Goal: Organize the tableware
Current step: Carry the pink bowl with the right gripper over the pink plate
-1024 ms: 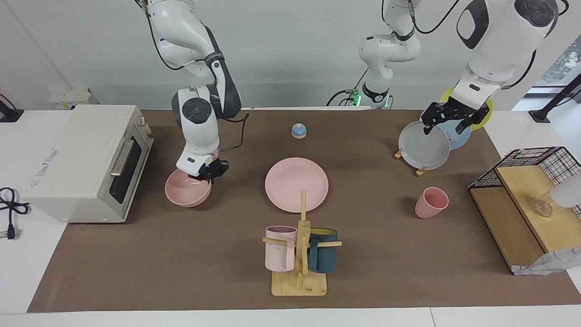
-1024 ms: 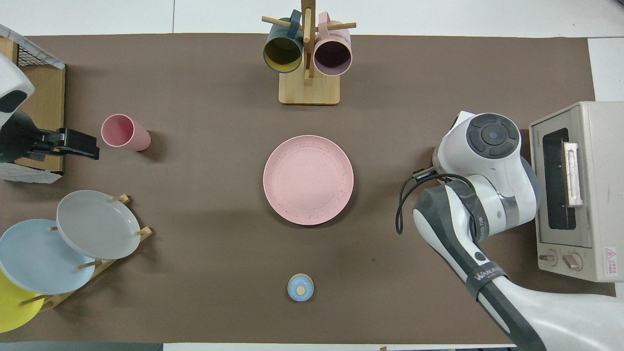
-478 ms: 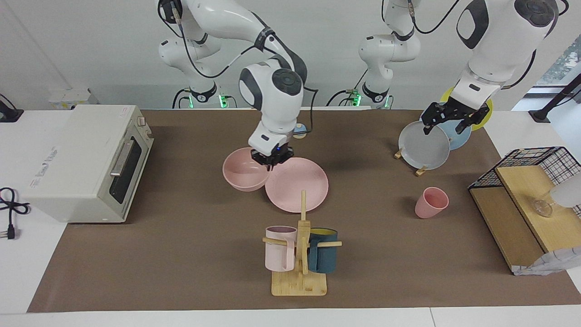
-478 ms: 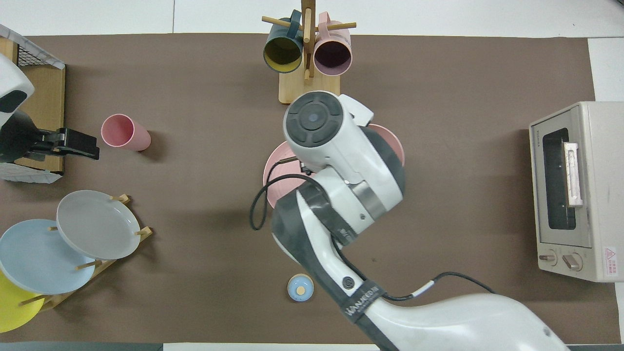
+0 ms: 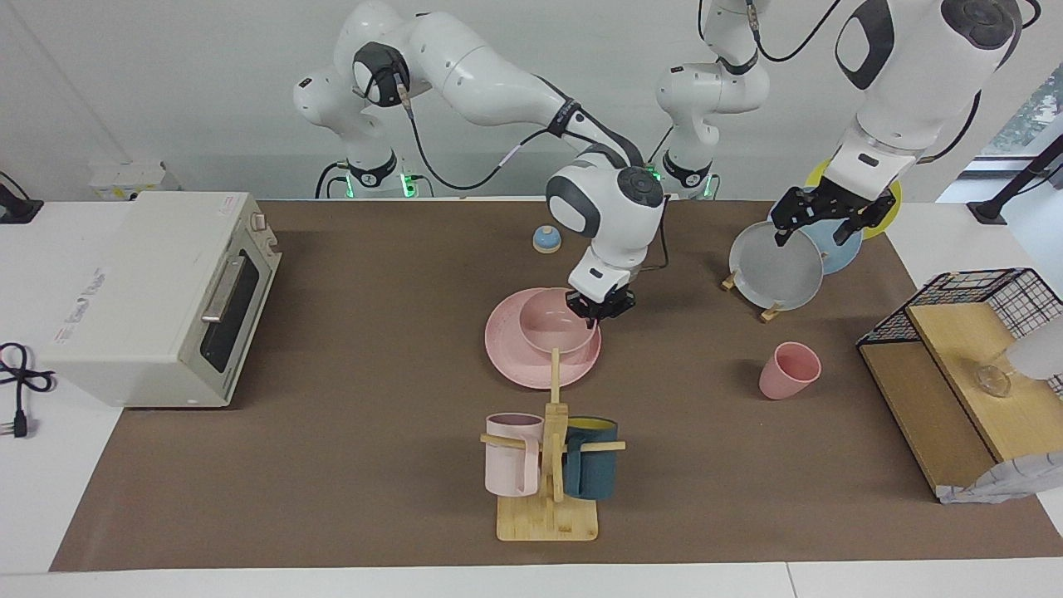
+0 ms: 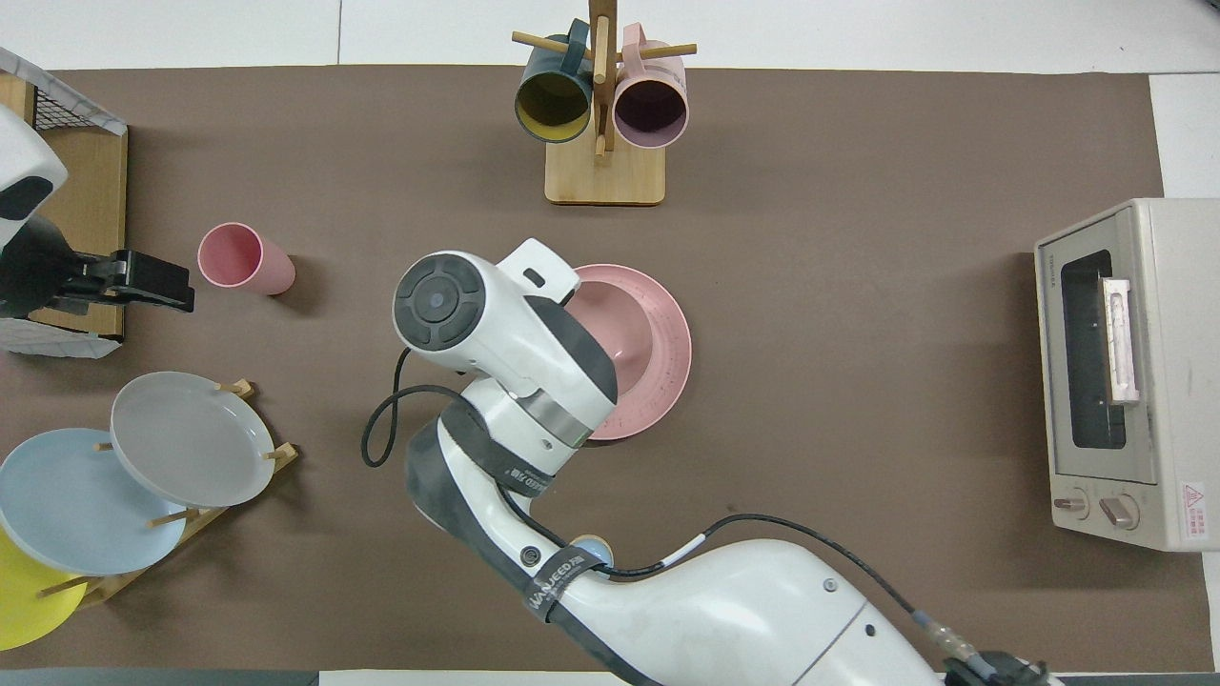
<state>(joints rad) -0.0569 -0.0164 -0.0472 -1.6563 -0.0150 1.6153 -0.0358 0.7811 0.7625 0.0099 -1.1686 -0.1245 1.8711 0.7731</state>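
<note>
The salmon-pink bowl (image 5: 550,330) is in the middle of the pink plate (image 5: 508,359), at the table's centre; I cannot tell whether it rests on the plate or hangs just above it. My right gripper (image 5: 600,307) is shut on the bowl's rim at the side toward the left arm's end. In the overhead view the right arm covers part of the bowl (image 6: 620,324) and the plate (image 6: 672,372). The pink cup (image 5: 789,370) stands upright toward the left arm's end and also shows in the overhead view (image 6: 243,257). My left gripper (image 5: 818,223) waits high up beside the plate rack.
A rack with grey (image 5: 776,270), blue and yellow upright plates stands near the left arm. A mug tree (image 5: 552,465) with two mugs is farther from the robots than the plate. A toaster oven (image 5: 166,295), a wire shelf (image 5: 963,365) and a small blue knob (image 5: 546,239) also stand here.
My right gripper carried the bowl from in front of the toaster oven across to the pink plate, and the bowl is now in the plate's middle. The left arm has not moved.
</note>
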